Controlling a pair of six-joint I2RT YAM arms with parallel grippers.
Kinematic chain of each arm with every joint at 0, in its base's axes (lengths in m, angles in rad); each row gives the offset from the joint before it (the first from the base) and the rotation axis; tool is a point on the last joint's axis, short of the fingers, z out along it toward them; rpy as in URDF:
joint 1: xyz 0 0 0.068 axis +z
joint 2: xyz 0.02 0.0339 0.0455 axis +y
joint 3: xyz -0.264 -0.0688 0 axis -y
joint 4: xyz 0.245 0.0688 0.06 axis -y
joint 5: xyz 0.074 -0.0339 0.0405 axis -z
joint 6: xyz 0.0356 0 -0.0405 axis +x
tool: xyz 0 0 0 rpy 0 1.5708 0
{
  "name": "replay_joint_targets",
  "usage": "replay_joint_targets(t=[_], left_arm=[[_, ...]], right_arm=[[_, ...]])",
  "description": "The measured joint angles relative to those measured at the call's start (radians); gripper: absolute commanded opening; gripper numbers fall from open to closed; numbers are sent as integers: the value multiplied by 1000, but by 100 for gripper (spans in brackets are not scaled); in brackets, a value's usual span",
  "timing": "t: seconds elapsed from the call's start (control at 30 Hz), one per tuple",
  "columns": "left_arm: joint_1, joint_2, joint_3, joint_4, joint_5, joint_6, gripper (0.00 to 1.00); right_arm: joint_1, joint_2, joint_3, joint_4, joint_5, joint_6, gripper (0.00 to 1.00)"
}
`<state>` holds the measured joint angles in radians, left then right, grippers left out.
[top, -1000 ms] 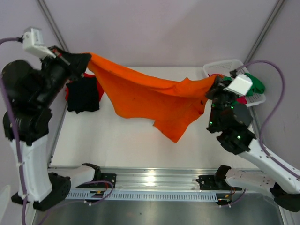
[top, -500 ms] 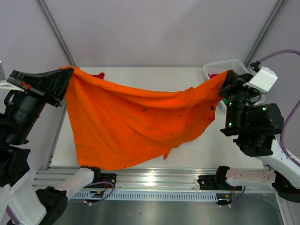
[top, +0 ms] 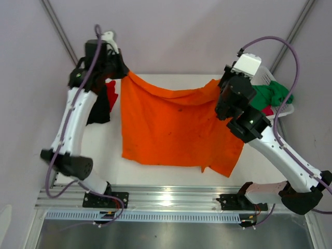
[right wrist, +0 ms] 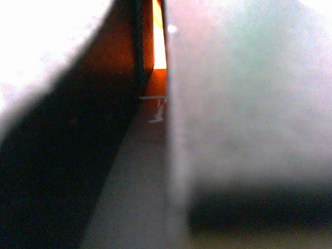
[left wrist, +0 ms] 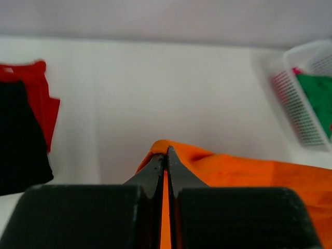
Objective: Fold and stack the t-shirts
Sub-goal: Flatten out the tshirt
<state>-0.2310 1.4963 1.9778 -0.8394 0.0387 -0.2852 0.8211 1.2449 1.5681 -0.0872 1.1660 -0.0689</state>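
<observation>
Pinched shut on orange t-shirt [top: 176,124] far corners: left claw [top: 123,74] far-left, right claw [top: 222,87] far-right. Spreads nearward over counter [top: 104,153]; long axis claw to claw.

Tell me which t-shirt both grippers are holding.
The orange t-shirt: left gripper and right gripper each pinch a corner. The black t-shirt and red t-shirt lie at the left; the green t-shirt sits in the basket.

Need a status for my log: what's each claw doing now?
Left claw: closed on the orange t-shirt.
Right claw: closed on the orange t-shirt.
</observation>
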Motion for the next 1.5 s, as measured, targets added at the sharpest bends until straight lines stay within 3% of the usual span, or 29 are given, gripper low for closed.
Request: replay_joint_targets(t=[0.23,0.37,0.53,0.7,0.83,1.03,1.23,1.5], left_arm=[[6,364,-2,-29,-2,5,1],[6,380,-43,-37,-2,2,1],[6,227,-59,28,4,-2,1],[7,-91,-73,126,55,-5,0],[7,-286,-5,136,96,-13,1],[7,-519,-27,91,131,-34,1],[7,-602,-108,-16,168,-48,1],[7,-606,-155,-95,116,-39,1]], right_arm=[[-32,36,-95,-61,-96,130,0],[-38,44,-115,-77,-117,168,0],[-36,21,-163,-51,-138,195,0],[13,-72,-274,3,-158,166,0],[115,-135,-241,-16,-95,147,0],[365,-306,-209,-81,93,164,0],[508,-379,-180,-101,225,166,0],[528,-262,-85,-107,271,121,0]])
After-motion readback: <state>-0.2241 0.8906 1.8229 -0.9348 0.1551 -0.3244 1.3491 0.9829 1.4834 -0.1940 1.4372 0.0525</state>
